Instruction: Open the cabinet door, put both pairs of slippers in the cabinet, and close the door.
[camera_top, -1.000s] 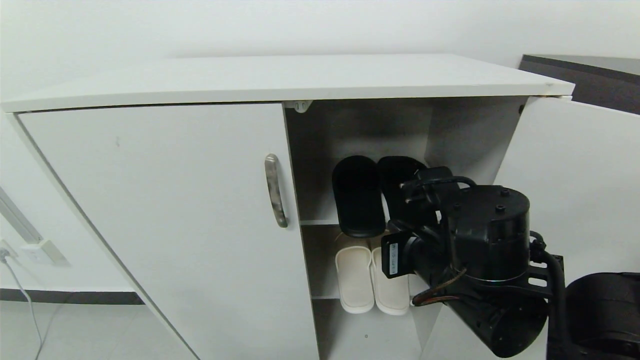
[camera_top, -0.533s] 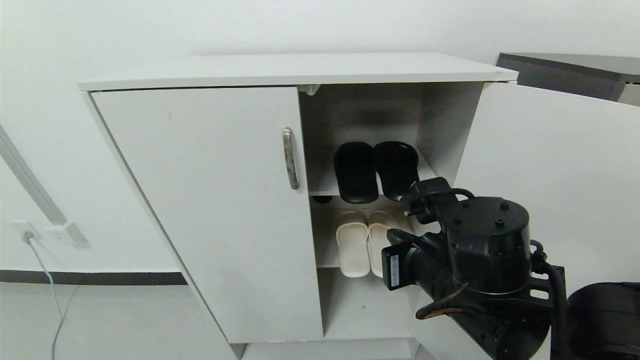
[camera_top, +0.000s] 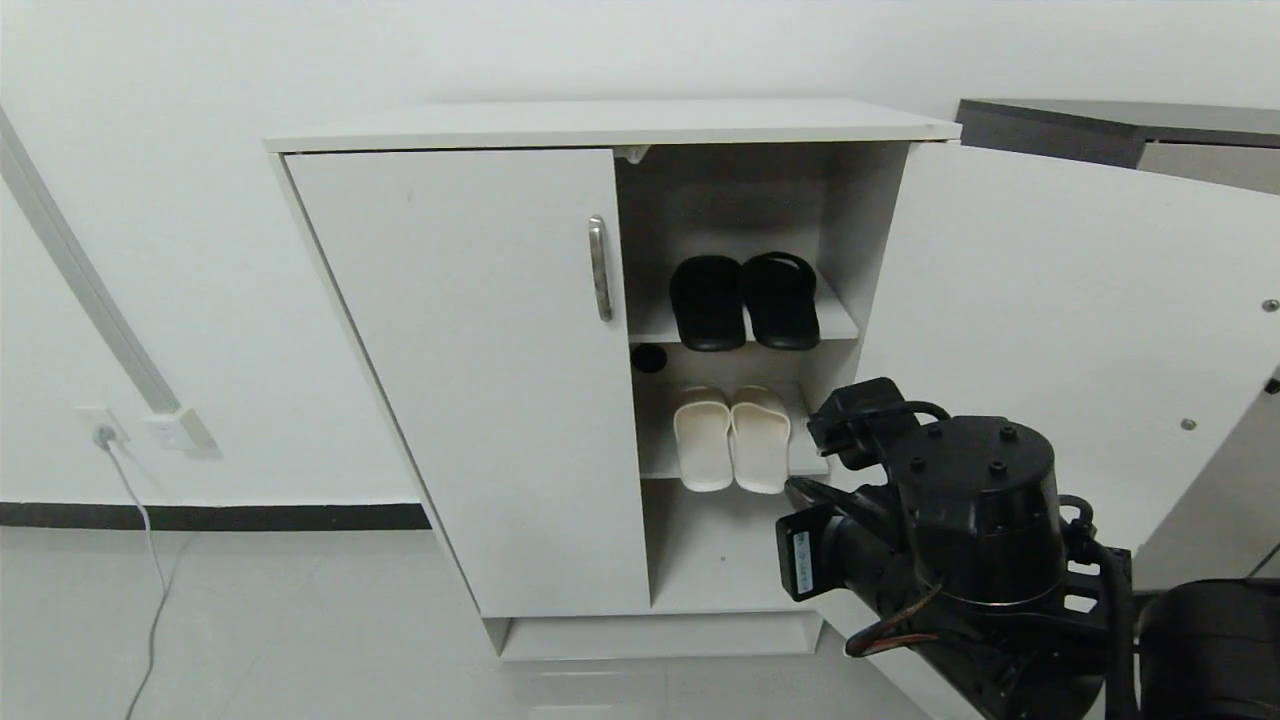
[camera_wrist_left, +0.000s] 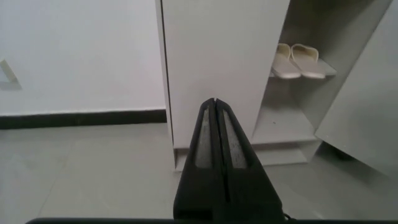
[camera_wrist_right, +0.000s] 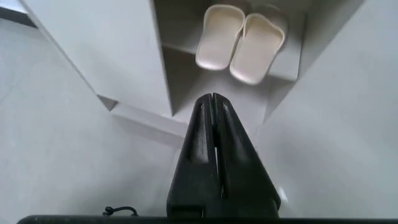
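Right claw (camera_wrist_right: 213, 96) clenched empty, low before the cabinet (camera_top: 600, 118), left claw (camera_wrist_left: 214, 101) likewise; black slippers (camera_top: 745, 300) near front edge of upper shelf (camera_top: 838, 322), white slippers (camera_top: 732, 438) on middle shelf (camera_top: 655, 462), both stowed, so only the open door (camera_top: 1050, 320) likely remains.

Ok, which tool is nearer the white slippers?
Right. The right tool hangs close in front of the white slippers, slightly below; the left tool faces the closed door, farther back, slippers off to one side.
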